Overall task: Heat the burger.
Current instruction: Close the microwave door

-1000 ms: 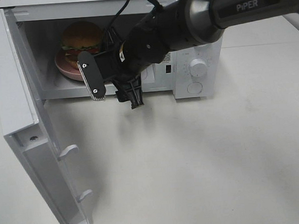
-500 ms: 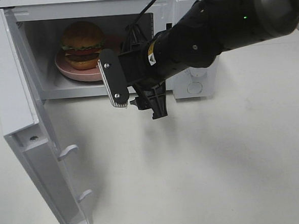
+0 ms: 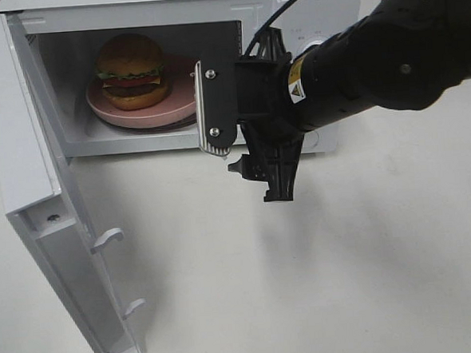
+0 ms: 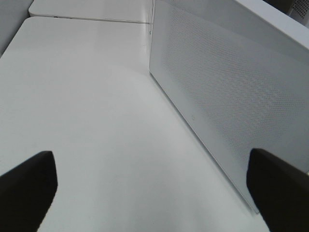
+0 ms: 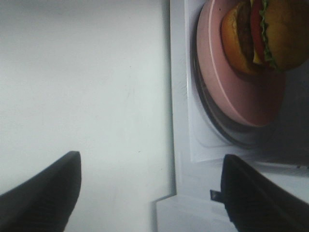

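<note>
The right arm's fingers [image 3: 215, 106] hang apart and empty before the open microwave [image 3: 130, 15], beside its swung-out door [image 3: 25, 141], the left arm's fingers [image 4: 29, 179] likewise spread, while the burger [image 3: 131, 69] sits on a pink plate [image 3: 179, 108] inside the microwave.

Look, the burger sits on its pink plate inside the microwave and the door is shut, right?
Not quite: the burger sits on its pink plate inside the microwave, but the door is open, swung wide. The high view shows it.
</note>
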Available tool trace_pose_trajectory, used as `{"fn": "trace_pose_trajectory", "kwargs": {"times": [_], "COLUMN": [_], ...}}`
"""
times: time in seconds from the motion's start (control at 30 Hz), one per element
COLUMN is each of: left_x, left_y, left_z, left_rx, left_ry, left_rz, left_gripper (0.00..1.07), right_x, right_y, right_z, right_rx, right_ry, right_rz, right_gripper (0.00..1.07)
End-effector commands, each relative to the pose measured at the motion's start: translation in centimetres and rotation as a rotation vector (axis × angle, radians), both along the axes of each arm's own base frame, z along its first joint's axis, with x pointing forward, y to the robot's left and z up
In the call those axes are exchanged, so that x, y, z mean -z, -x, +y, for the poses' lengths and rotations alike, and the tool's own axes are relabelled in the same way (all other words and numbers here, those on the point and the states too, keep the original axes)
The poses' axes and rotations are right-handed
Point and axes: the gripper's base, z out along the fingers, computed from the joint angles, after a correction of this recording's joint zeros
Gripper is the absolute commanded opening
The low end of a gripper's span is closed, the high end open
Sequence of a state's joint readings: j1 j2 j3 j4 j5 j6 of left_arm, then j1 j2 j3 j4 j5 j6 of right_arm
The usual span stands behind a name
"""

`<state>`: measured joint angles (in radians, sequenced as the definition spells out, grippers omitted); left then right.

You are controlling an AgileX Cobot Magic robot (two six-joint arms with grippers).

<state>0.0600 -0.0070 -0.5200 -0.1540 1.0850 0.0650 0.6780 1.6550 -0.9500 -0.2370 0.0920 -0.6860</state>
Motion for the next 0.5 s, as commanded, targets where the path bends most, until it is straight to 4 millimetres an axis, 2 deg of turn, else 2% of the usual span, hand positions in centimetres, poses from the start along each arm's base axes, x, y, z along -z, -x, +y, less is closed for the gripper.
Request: {"fn": "trace_pose_trajectory", "kwargs": {"times": [0.03, 0.2, 0.27, 0.37, 0.47, 0.5], "left_x": [0.0, 0.0, 0.0, 0.0, 0.0, 0.0], "left_y": [0.2, 0.2, 0.2, 0.2, 0.2, 0.2], "left_z": [-0.1, -0.1, -0.1, -0.1, -0.1, -0.1], "left_rx": [0.001, 0.001, 0.001, 0.001, 0.001, 0.001], "left_ry": [0.009, 0.009, 0.009, 0.009, 0.009, 0.009], "left_rz": [-0.026, -0.026, -0.026, -0.026, -0.026, -0.026], "left_gripper": [1.0, 1.0, 1.0, 1.0, 1.0, 1.0], "right_x": [-0.5, -0.6, -0.9, -1.1, -2.5, -2.5], "right_y": [1.7, 3.0, 4.1, 4.4, 5.7, 5.7], "right_z": [-1.4, -2.5, -3.6, -3.9, -5.2, -5.2], "right_rx": [0.121, 0.262, 0.402, 0.439, 0.602, 0.602], "right_ry": [-0.049, -0.069, -0.093, -0.096, -0.121, -0.121], "right_rz": [0.105, 0.226, 0.316, 0.338, 0.415, 0.415], "right_gripper": [0.76, 0.76, 0.76, 0.76, 0.76, 0.76]}}
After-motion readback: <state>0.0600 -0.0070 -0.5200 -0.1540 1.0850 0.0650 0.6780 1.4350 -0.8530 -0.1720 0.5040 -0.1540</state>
